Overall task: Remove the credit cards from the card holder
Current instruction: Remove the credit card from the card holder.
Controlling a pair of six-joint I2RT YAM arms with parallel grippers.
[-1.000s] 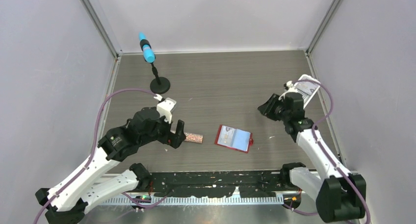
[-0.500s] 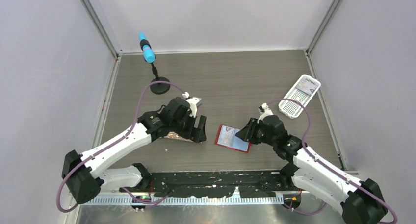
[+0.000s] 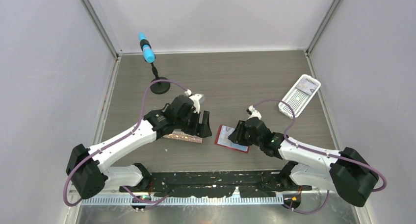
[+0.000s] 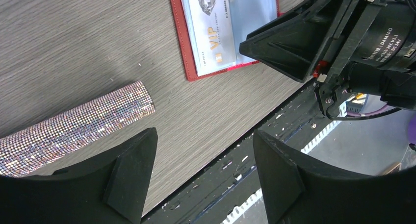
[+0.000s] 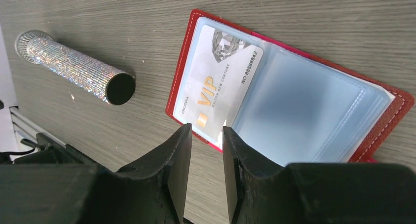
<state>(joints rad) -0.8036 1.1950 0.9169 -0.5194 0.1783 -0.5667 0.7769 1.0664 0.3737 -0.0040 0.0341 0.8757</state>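
Now the card holder [image 5: 304, 111] lies open on the table [image 5: 98, 18], one VIP credit card [image 5: 218, 84] in its pocket. The right gripper [image 5: 206, 136], narrowly parted and empty, has moved over its edge. The left gripper [image 4: 203, 136], spread wide and empty, came closer, past the glitter tube [image 4: 73, 128].

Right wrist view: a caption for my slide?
Black two-finger gripper, narrowly parted, above open red folding wallet holding pale VIP card.

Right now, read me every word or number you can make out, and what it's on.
"VIP": gold letters on the credit card in the card holder.
"NO:8888842": same card's edge.
"DAMIAO": right arm's wrist motor.
Smaller print: "MAISON NEW" on the card, "DC:24V" on the motor; the rest is hard to read.
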